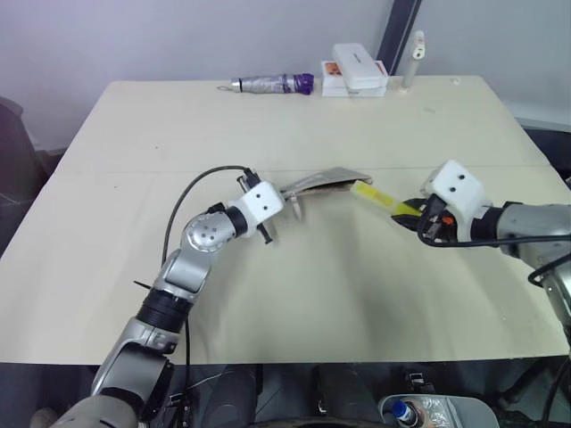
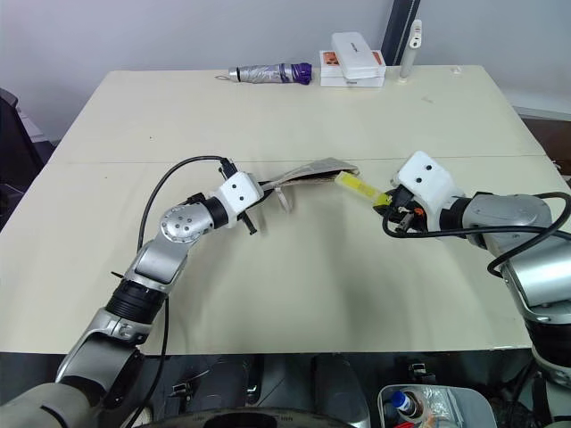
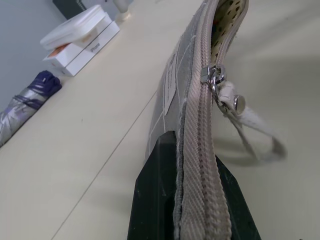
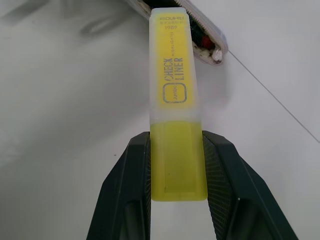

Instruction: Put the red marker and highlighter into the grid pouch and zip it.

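Beige table (image 1: 294, 294): left gripper (image 3: 192, 200) pinches the soft grid pouch (image 1: 323, 183) at its zipper edge, mouth toward right gripper (image 4: 175, 150), which clamps the rigid, light highlighter (image 4: 175, 100), barrel end at the opening. Red marker (image 4: 206, 42) looks inside

One grid pouch (image 1: 323, 183), one highlighter (image 1: 382, 199) and one folded umbrella (image 1: 272, 85) are counted on the table (image 1: 285, 294). Two stacked white boxes (image 1: 355, 71) are seen at its far edge. Two grippers, a left gripper (image 1: 290, 201) and a right gripper (image 1: 410, 217), are counted.
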Available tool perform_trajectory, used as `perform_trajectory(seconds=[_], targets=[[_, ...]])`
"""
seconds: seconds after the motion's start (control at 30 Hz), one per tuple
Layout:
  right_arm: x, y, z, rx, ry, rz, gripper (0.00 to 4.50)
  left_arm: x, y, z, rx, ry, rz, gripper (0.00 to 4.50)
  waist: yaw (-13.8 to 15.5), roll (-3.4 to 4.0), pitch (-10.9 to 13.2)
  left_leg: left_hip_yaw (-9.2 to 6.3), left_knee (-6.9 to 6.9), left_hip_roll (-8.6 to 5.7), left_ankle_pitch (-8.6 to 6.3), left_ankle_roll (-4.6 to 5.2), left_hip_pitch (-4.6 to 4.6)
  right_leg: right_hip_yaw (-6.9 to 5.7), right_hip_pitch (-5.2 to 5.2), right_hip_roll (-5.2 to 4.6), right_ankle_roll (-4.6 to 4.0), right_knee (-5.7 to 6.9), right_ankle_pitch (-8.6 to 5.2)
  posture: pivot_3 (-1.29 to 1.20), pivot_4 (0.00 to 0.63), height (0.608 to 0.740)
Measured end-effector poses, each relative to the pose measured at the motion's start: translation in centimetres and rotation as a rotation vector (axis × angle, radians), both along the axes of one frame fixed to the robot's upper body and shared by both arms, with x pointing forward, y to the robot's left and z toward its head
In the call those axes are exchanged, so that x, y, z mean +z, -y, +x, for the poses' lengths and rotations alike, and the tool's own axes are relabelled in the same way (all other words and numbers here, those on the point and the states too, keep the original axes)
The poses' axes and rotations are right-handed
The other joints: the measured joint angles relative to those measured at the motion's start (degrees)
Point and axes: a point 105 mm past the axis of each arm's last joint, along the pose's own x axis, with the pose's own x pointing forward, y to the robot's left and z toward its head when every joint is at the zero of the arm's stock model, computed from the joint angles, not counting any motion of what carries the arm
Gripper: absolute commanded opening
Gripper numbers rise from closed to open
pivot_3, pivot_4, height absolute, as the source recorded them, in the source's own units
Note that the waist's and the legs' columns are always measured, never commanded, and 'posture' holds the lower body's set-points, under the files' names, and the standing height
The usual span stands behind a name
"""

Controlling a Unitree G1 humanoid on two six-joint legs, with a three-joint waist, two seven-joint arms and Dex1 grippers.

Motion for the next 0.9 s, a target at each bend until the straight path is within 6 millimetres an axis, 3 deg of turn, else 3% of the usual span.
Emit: perform_trajectory(seconds=[0.47,0.7,0.9], targets=[[-1.8,-1.2,-0.2,0.047,-0.095,-0.03,0.87,-0.4,0.9,-1.8,-0.151,0.102,0.131,0.0,-0.01,0.0,0.0,0.0,0.0,0.0,0.0,0.0,0.0,0.0,0.0,0.0,0.0,-0.01,0.0,0.0,0.15,0.74],[-2.4,-5.2,-0.1,0.167,-0.132,-0.043,0.87,-1.3,2.2,-3.6,-0.294,0.135,0.213,0.0,-0.16,0.01,0.0,-0.01,-0.03,0.04,0.0,0.0,0.0,0.0,-0.04,-0.02,0.0,-0.01,0.0,0.0,0.15,0.74],[-1.7,-5.8,-0.2,0.199,-0.117,-0.046,3.81,-1.4,2.0,-3.7,-0.305,0.132,0.231,0.0,0.1,0.01,0.0,-0.02,-0.01,-0.01,-0.01,0.02,-0.11,-0.03,-0.04,-0.04,0.01,-0.13,0.01,0.0,0.15,0.74]])
